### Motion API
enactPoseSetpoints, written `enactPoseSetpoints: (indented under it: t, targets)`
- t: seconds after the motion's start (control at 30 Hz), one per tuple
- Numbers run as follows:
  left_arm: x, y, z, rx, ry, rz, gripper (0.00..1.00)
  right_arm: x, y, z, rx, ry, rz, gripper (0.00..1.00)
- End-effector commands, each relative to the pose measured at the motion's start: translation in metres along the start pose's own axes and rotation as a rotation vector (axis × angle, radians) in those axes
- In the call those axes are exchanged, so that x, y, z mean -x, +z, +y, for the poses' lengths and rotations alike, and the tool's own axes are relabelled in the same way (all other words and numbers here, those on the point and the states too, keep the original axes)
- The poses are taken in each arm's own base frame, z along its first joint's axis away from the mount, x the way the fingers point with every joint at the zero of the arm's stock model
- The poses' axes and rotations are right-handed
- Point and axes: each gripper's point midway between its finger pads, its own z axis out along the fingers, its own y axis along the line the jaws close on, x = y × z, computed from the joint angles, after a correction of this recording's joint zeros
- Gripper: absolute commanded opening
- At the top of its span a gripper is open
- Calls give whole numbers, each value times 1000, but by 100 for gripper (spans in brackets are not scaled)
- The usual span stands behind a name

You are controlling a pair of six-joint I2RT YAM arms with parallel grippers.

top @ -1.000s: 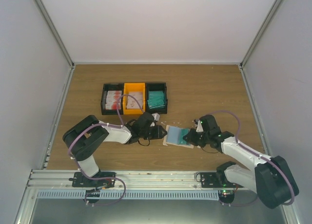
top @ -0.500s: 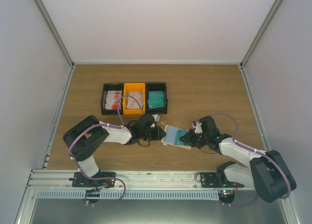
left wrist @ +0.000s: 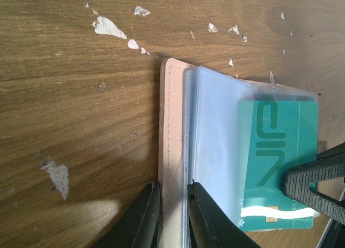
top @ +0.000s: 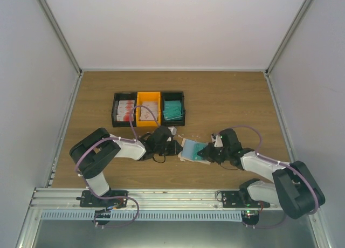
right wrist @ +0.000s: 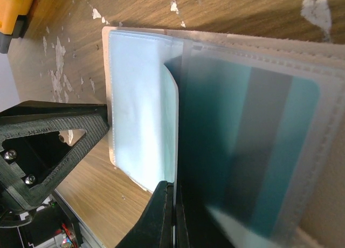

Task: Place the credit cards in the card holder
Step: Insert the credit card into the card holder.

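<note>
The jaws of the left gripper [left wrist: 172, 191], wider one second earlier, were narrowing around the beige cover edge of the card holder [left wrist: 172, 124] but had not yet pinched it. The jaws of the right gripper [right wrist: 173, 191] were clamped on a teal credit card [left wrist: 277, 151], which was partly inside a clear sleeve. The open holder lay on the worktop [left wrist: 81, 124] toward its front edge, in front of the bins [top: 149, 109]. The right arm had reached slightly further left.

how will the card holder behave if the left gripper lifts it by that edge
Probably floppy: the card holder has thin clear sleeves that would likely fan open. Looks light, so a push may slide it on the wood table.
</note>
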Motion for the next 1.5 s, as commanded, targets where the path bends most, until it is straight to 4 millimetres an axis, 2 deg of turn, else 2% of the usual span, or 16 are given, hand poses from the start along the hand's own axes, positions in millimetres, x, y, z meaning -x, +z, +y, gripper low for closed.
enactPoseSetpoints:
  t: [0.0, 0.1, 0.57, 1.0, 1.23, 1.37, 1.47]
  targets:
    - [-25, 4, 29, 99, -1, 72, 19, -3, 1, -28, -86, 37, -30, 1]
    - [-26, 4, 29, 99, -1, 73, 18, -6, 0, -33, -94, 66, -37, 1]
    - [-29, 3, 27, 82, -11, 69, 11, -5, 7, -29, -43, 145, -38, 1]
    - [-32, 6, 21, 57, -5, 83, 9, -18, 16, -25, 11, 62, 54, 4]
    - [-32, 7, 16, 38, -6, 90, 9, -7, 13, -25, -26, 34, 7, 8]
    - [-31, 6, 13, 29, 2, 89, 10, 5, -2, -23, -76, 6, -78, 21]
    - [-30, 7, 9, 9, 11, 91, 10, 4, -7, -27, -116, 1, -80, 31]
